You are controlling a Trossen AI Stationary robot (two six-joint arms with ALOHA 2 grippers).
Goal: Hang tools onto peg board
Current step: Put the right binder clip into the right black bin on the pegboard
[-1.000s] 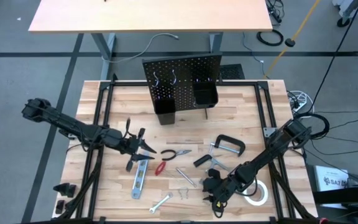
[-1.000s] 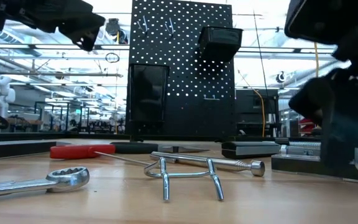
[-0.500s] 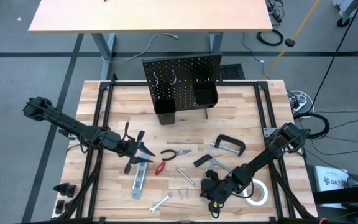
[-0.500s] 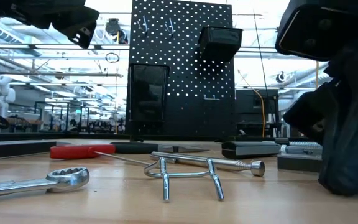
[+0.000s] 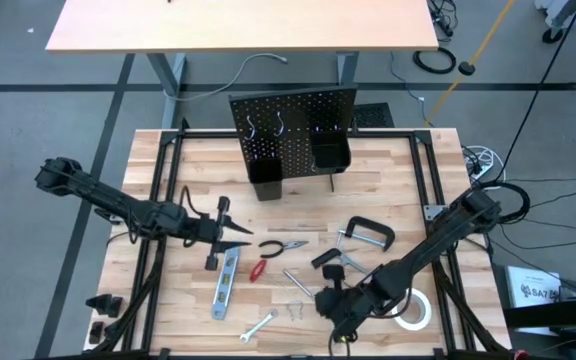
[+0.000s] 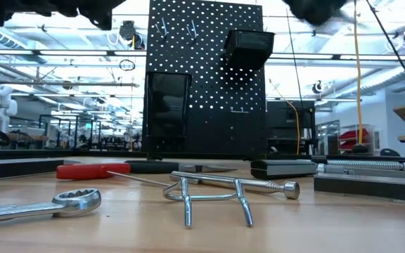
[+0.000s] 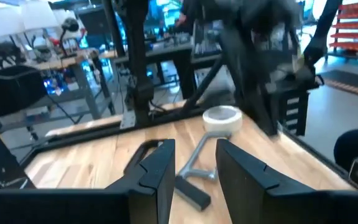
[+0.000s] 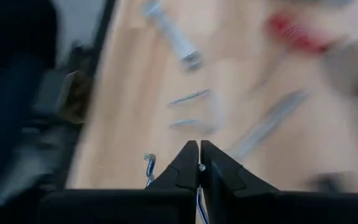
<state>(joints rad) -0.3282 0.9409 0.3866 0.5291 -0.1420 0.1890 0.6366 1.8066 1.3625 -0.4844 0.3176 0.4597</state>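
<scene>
The tools lie on the tan tabletop in front of the black peg board (image 5: 293, 125): blue-grey level (image 5: 223, 285), pliers (image 5: 283, 246), red-handled screwdriver (image 5: 258, 270), C-clamp (image 5: 368, 232), hacksaw (image 5: 333, 258), wrench (image 5: 258, 325) and tape roll (image 5: 415, 310). My right gripper (image 5: 334, 312) hangs above the near table between the wrench and the tape roll. It is shut (image 8: 199, 144) on a thin silver wire piece. My left gripper (image 5: 230, 237) hovers open above the level's far end, pointing level toward the table's right, with nothing between its fingers (image 7: 157, 174). My right gripper pinches a thin silver wire piece (image 8: 198, 190) between its two shut fingers, which slant down toward the table. A bent silver end (image 8: 148, 160) sticks out beside one finger. The piece is lifted clear of the table; the fingers hide the rest of it.
A silver wire hook (image 6: 209, 197) and a long silver pin (image 6: 234, 184) lie on the near tabletop. Two black bins (image 5: 330, 153) hang on the peg board's front. The left wrist view shows the right arm (image 7: 253, 62) ahead, above the tape roll (image 7: 222, 118).
My right gripper has risen from the tabletop beside the tape roll, leaving the low view except at its top edge, and has drifted a little toward the table's left. My left gripper has rolled at the wrist and tipped up toward level, staying above the level.
</scene>
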